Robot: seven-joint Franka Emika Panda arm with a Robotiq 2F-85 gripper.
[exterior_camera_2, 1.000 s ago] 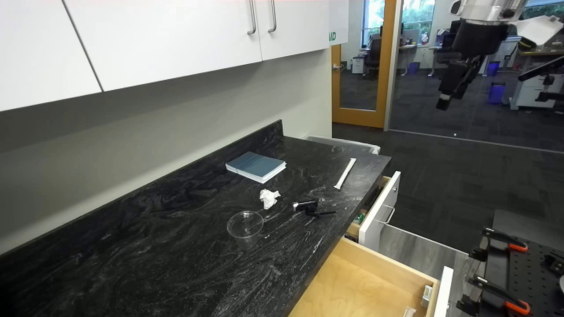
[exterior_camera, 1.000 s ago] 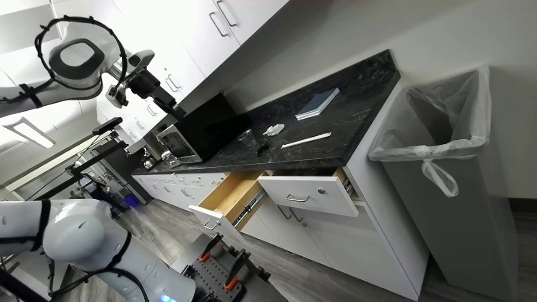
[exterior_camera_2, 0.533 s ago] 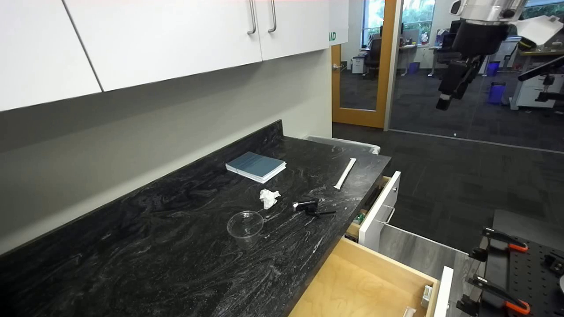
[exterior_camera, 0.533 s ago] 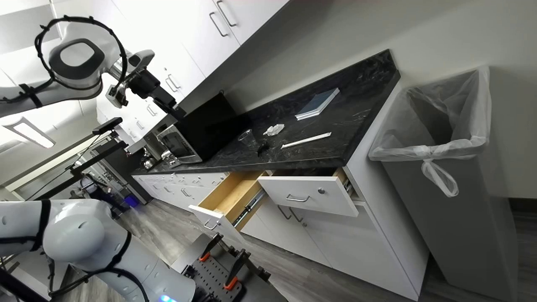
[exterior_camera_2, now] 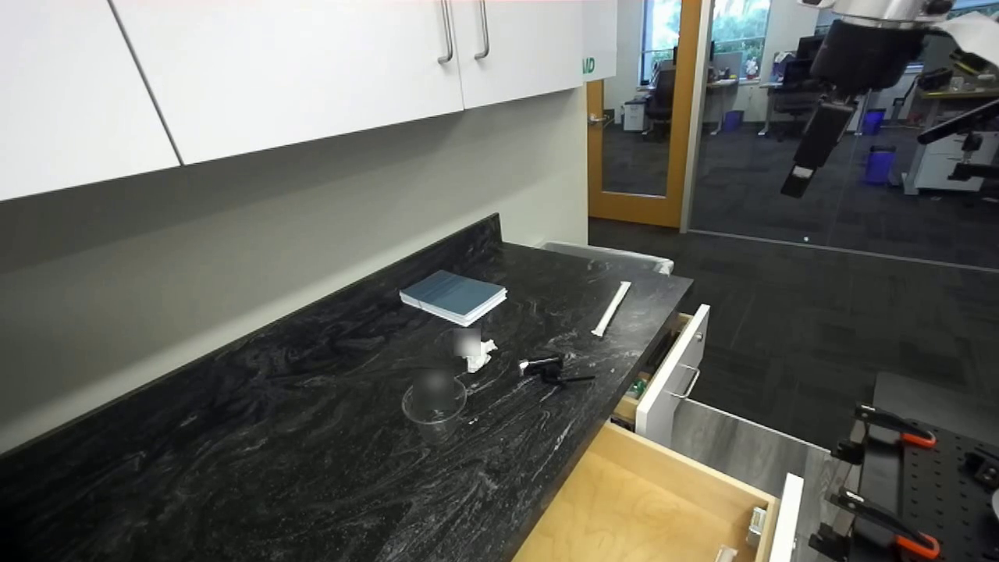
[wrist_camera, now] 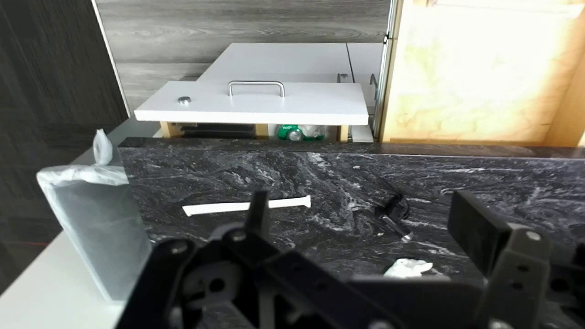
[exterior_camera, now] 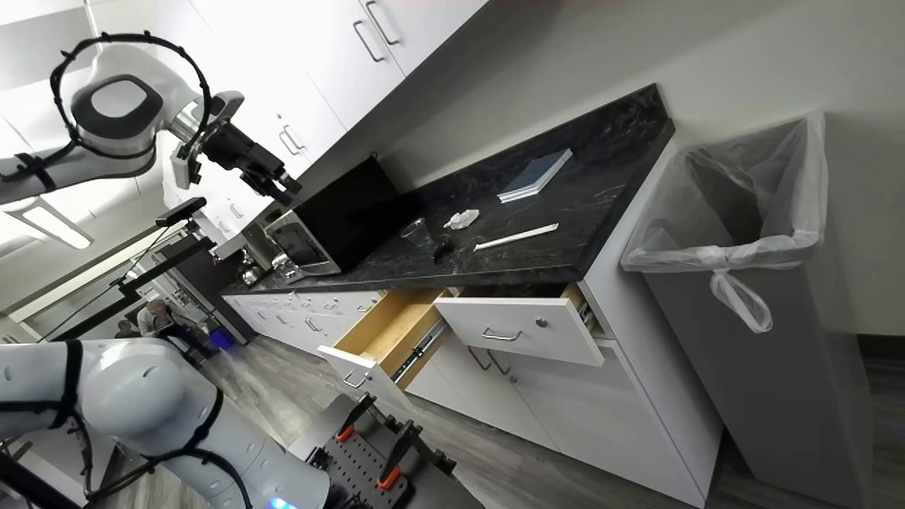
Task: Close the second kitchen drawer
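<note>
Gripper (wrist_camera: 361, 212): raised in the air; its two fingers (wrist_camera: 477, 233) stand widely spread, the counter (wrist_camera: 338, 237) showing between them in the wrist view.
Arm (exterior_camera: 117, 113): at the upper left in an exterior view.
Second kitchen drawer (exterior_camera: 387, 331): pulled far out beneath the counter, left of the wider drawer (exterior_camera: 520, 329) in an exterior view and well apart from the gripper; flat white front, light yellowish wood sides and floor, metal runner (exterior_camera: 424, 345) exposed along its right side.
Drawer contents: in an exterior view, a small silvery piece (exterior_camera_2: 755, 525) just behind the front, near a pale item (exterior_camera_2: 726, 554) cut off at the view's edge.
Wider drawer: partly out, with white front, bar handle (exterior_camera: 501, 336) and round lock (exterior_camera: 541, 322); a green object (wrist_camera: 290, 132) lies inside, too covered to name.
Counter surface: black with pale veins, above both drawers.
On the counter: in an exterior view, blue-topped stack (exterior_camera_2: 453, 295) far left, white strip (exterior_camera_2: 611, 309) far right; crumpled paper (exterior_camera_2: 481, 357) and black gadget (exterior_camera_2: 550, 367) nearer, the gadget on the right; clear cup (exterior_camera_2: 435, 425) nearest, it and the paper partly blurred.
Microwave (exterior_camera: 353, 219): on the counter, left of the cup in an exterior view.
Bin (exterior_camera: 749, 367): grey, lined with clear plastic, just beside the counter's right end.
Pegboard (exterior_camera: 359, 466): near, in both exterior views, bearing two black clamps (exterior_camera_2: 874, 513) with orange tips.
</note>
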